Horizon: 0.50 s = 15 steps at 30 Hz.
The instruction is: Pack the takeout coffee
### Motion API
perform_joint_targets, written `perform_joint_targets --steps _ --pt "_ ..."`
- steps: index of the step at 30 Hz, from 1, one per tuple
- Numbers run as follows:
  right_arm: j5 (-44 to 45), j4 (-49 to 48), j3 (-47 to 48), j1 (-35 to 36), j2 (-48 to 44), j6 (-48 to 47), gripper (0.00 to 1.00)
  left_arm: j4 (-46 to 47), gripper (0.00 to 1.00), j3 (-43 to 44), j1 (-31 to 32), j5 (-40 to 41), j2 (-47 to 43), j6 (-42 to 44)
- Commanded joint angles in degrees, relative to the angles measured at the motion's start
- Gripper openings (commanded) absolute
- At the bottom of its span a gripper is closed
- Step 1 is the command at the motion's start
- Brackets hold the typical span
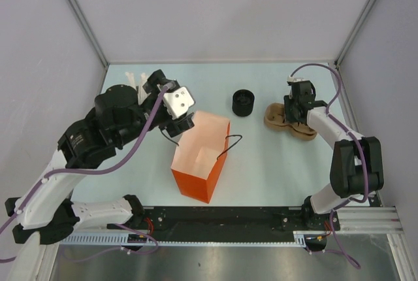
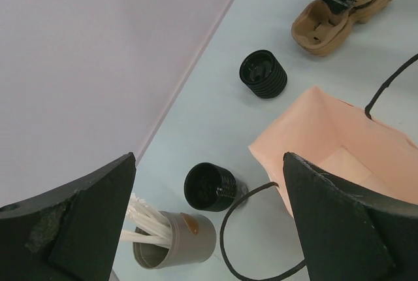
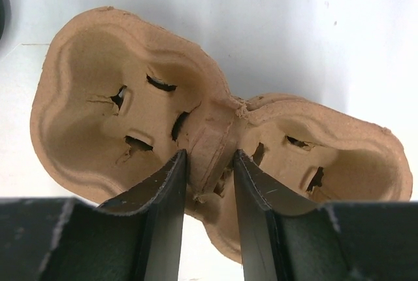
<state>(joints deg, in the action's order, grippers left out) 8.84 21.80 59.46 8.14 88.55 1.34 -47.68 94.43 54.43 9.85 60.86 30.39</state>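
**Pack status: early, nothing in the bag yet**

- Left pincer [image 2: 209,158]: wide open, empty, hanging over the far-left rim of the open orange paper bag [image 1: 192,180] with black cord handles.
- Just beyond it on the pale desk [image 1: 261,163] are a grey cup of white straws [image 2: 186,242] and a black cup with no lid [image 2: 210,187]. The black one is ours.
- No cup shows in the part of the bag's interior that is visible.
- A stack of black cup lids stands upright on the desk. It sits between the bag and the carrier, apart from both, and nothing touches it.
- Brown moulded-pulp two-cup carrier [image 3: 85,91]: both wells are empty and it lies flat on the desk at far right.
- Right pincer [image 3: 209,153]: narrow, with its fingers against either side of the carrier's centre ridge.

Left to do, by my read: seat the coffee in the carrier, then get it into the bag.
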Motion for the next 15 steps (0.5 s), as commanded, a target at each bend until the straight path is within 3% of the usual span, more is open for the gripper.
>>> perform_joint_targets --steps 1,15 --pt "-2.7 -0.7 4.3 -0.8 3.6 -5.6 0.37 1.1 1.00 -0.1 -1.7 -1.0 -1.9 -2.2" --pt "-12.2 -4.2 12.2 -5.2 12.4 -25.8 0.37 1.9 1.00 -0.4 -7.8 -1.5 -3.1 -5.7"
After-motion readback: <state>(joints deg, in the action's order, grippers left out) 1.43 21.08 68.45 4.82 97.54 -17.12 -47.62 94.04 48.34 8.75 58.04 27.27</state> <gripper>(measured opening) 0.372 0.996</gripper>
